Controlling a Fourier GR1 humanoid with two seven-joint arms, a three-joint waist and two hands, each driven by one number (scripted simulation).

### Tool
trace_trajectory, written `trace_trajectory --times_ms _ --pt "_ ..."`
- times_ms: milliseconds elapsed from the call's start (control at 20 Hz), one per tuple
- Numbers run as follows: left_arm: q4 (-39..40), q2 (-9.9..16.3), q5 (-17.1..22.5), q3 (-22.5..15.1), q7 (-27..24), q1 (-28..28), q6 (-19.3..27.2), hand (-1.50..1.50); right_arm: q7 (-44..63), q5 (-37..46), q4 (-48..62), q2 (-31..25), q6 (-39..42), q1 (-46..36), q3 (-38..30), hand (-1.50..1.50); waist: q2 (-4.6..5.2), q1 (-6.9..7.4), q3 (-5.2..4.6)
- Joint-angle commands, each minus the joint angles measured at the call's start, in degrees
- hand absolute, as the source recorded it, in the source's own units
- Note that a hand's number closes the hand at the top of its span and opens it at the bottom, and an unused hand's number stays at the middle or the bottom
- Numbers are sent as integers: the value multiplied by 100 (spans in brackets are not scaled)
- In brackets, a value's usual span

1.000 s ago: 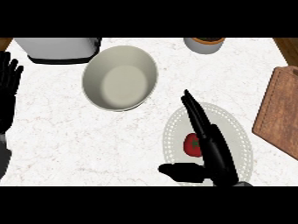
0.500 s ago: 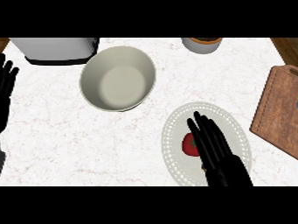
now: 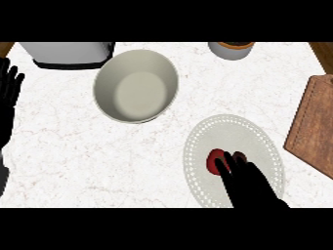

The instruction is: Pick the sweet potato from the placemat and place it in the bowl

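white marble counter (image 3: 68, 156) | right hand (image 3: 250, 183) spread over sweet potato (image 3: 216, 161) on placemat (image 3: 259, 134) | bowl (image 3: 136, 85) apart

White marble counter (image 3: 75, 161) with brown wood showing at its corners.

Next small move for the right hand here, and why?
Probably curl the fingers round the sweet potato. The right hand lies over it on the placemat, fingers straight, so nothing is gripped yet, and the bowl sits empty up and to the left.
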Motion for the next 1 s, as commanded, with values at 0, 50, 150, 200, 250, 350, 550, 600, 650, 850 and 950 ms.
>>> trace_trajectory --times_ms 0,50,150,200,250,350,550,600,650,850,950 --pt "-50 31 -10 25 -6 -31 -73 0 1028 -593 -252 294 1544 -333 -245 -150 31 103 12" --pt "28 -100 -77 -86 99 -168 37 0 1141 -645 -177 474 1690 -421 -343 -150 34 69 15" --pt "12 -187 -138 -92 117 -245 147 0 1226 -740 -389 539 1928 -177 -325 -150 18 23 20" --pt "6 -113 -123 -46 14 -106 -6 0 1235 -728 -269 640 2043 -308 -465 -150 18 52 21" --pt "-133 -202 -157 -50 -87 85 63 0 1013 -940 -383 478 2144 -187 -871 -150 17 62 24" --pt "-221 -99 -94 6 324 -120 65 0 959 -776 -125 621 2211 -293 -901 -150 13 57 27" --pt "-282 -106 -111 30 185 85 -150 0 800 -475 527 997 1962 -409 -787 -150 8 77 29" --pt "-14 -173 -134 56 211 -167 -100 0 787 -440 200 867 2068 -127 -642 -150 8 26 29" --pt "76 -166 -165 105 177 -308 -49 0 591 -723 161 704 2267 -113 -1159 -150 16 17 29" --pt "-71 -312 -277 124 -94 139 -182 0 86 -669 417 654 1964 34 -1533 -150 10 37 32" --pt "67 -141 -192 321 40 -62 -330 0 -119 -411 793 621 1731 22 -1479 -150 11 35 32"
